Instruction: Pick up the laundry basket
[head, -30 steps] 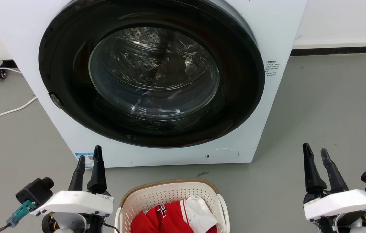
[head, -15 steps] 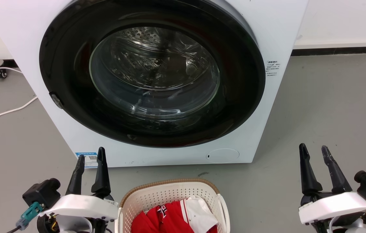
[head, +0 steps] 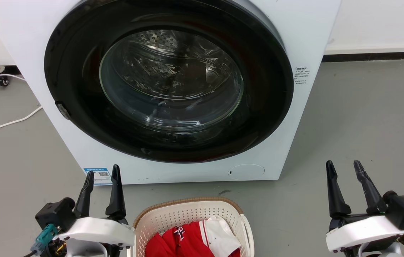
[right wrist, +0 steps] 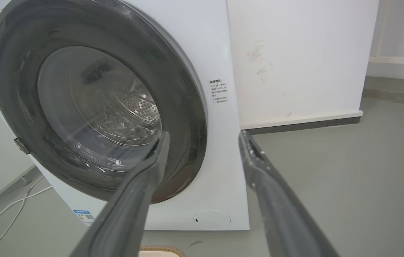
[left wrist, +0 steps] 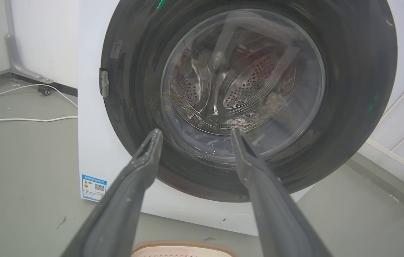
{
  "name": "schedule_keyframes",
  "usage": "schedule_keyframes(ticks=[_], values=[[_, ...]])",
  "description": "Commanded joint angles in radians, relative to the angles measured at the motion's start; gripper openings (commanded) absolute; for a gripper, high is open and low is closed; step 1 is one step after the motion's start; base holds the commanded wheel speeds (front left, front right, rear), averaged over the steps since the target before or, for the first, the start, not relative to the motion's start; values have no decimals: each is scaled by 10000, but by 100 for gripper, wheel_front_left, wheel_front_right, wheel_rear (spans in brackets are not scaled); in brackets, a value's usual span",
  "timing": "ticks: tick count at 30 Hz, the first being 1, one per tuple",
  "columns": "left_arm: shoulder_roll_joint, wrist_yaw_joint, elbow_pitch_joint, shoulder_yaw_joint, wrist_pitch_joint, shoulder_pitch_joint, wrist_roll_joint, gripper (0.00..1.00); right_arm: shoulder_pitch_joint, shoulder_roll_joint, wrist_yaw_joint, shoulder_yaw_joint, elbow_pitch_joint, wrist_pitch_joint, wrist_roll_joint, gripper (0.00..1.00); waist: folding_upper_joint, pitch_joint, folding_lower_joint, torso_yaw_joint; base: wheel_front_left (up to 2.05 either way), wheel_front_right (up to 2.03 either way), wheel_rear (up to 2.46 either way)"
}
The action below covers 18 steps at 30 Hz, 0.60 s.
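Left claw (head: pixel 102 170), jaws apart, sits just beside laundry basket (head: pixel 173 216) lying to its right, nearer than equally spread right claw (head: pixel 343 163).

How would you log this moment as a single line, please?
stage: pre-grasp | left tool: open, empty | right tool: open, empty | laundry basket: on floor, untouched

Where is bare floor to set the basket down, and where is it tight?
Open: floor between the washing machine, baseboard and right gripper. Left floor carries a white cable. Tight: the strip between machine and laundry basket, left gripper alongside.
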Motion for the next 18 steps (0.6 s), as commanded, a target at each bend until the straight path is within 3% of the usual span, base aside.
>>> schedule_keyframes(ticks=[1,18], values=[[36,25,-43,-30,-105,57,306,100,64,-37,0,22,-123,-100,-322,100,0,-1,0,-2,0,0,0],[42,232,111,-97,-457,138,1728,100,176,-37,-1,101,-158,-463,-1819,100,0,10,0,2,0,0,0]])
